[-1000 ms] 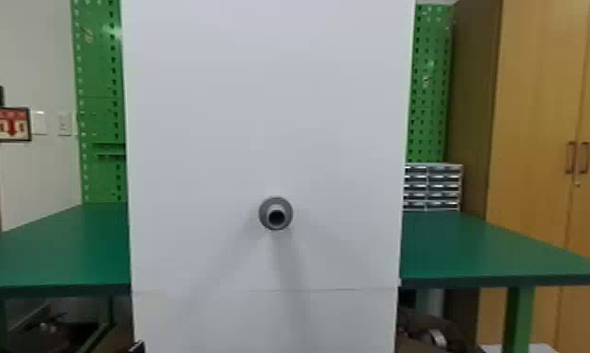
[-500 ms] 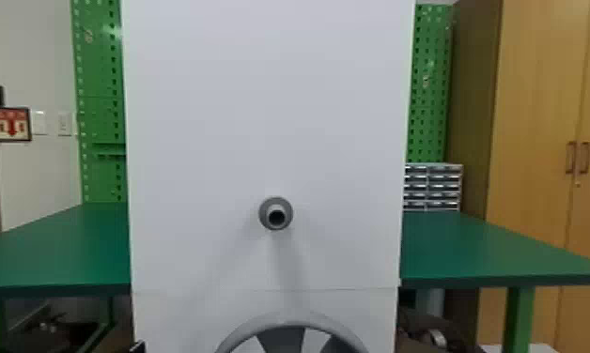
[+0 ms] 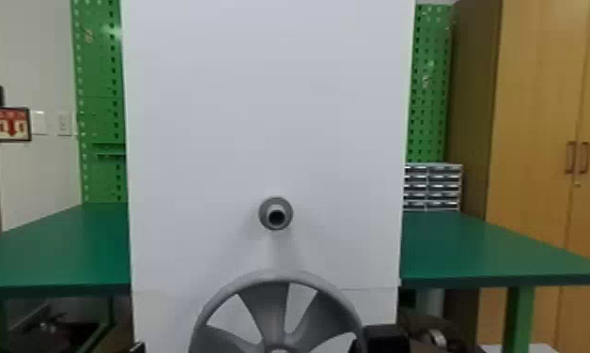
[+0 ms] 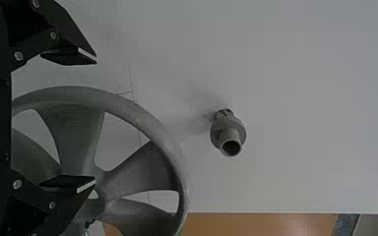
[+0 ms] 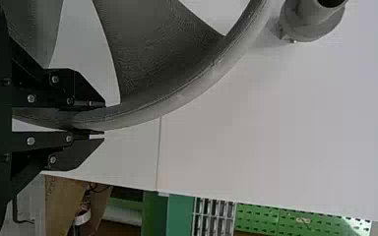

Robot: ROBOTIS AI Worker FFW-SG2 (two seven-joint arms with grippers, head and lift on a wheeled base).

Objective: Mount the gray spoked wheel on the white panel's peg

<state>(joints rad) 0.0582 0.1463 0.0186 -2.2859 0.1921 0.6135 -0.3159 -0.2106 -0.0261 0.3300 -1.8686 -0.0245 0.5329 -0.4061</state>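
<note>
In the head view my right gripper [image 3: 384,339] is at the bottom edge, at the right side of the gray spoked wheel [image 3: 273,310], which stands upright below the peg [image 3: 275,213] on the white panel [image 3: 261,117]. The right wrist view has my right gripper [image 5: 103,119] shut on the rim of the wheel [image 5: 197,88], with the peg [image 5: 312,19] beyond the rim. My left gripper [image 4: 96,120] is open in the left wrist view, its fingers wide apart, with the wheel [image 4: 76,132] behind them and the bare peg [image 4: 228,135] farther off.
Green tables [image 3: 54,249] flank the panel on both sides. A small drawer unit [image 3: 432,187] stands at the back right, near a wooden cabinet [image 3: 533,117]. Green pegboards [image 3: 99,94] rise behind the panel.
The wheel has risen into the head view from the bottom edge, and more of it shows than half a second ago. My right gripper has come into view beside it.
</note>
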